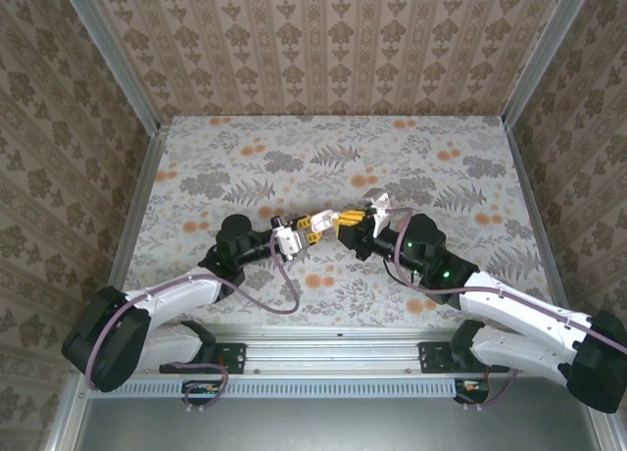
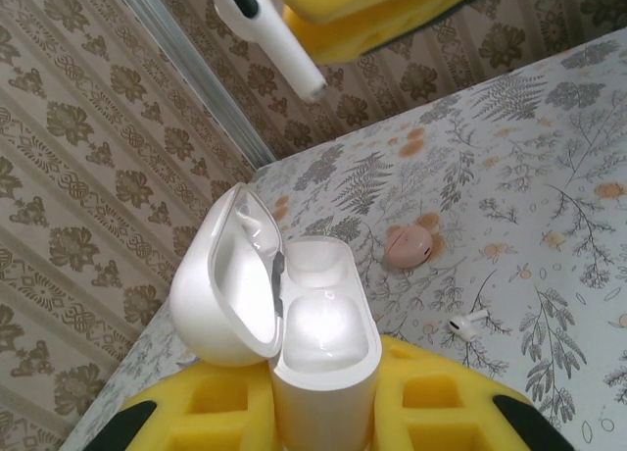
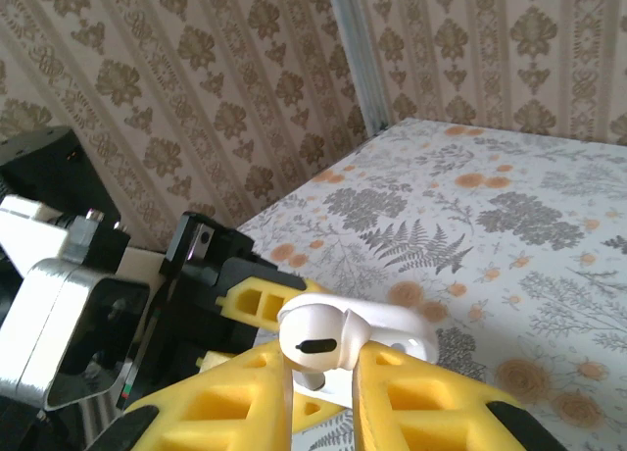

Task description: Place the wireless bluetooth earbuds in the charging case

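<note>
What can go wrong here is the alignment: the earbud is clamped between the fingers of the right gripper with its stem tilted. The stem may hit the socket rim, so the earbud may turn or slip out. A hard push could also slide the case down inside the left gripper, which is closed on its lower body, lid open. The case is just below the right fingertips, not touching. A second earbud lies on the table beyond the left gripper.
</note>
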Action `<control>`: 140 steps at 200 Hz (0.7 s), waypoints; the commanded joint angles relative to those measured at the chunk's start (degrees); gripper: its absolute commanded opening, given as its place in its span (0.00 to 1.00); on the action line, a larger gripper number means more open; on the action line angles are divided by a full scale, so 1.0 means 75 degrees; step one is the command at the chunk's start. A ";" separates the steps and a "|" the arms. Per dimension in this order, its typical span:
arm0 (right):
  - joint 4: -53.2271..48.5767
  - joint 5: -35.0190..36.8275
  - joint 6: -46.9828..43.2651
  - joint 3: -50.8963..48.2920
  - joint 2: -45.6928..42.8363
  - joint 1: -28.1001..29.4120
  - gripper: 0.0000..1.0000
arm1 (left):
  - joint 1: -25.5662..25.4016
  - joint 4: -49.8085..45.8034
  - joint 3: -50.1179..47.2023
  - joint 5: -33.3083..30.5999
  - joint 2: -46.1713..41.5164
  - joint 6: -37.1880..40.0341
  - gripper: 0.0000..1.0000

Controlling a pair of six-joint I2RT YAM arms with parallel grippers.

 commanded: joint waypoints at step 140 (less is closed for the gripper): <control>0.0954 -0.0848 -0.0531 0.0616 0.1137 0.0042 0.19 | -0.0002 0.1282 0.0041 0.0157 0.0334 -0.1239 0.04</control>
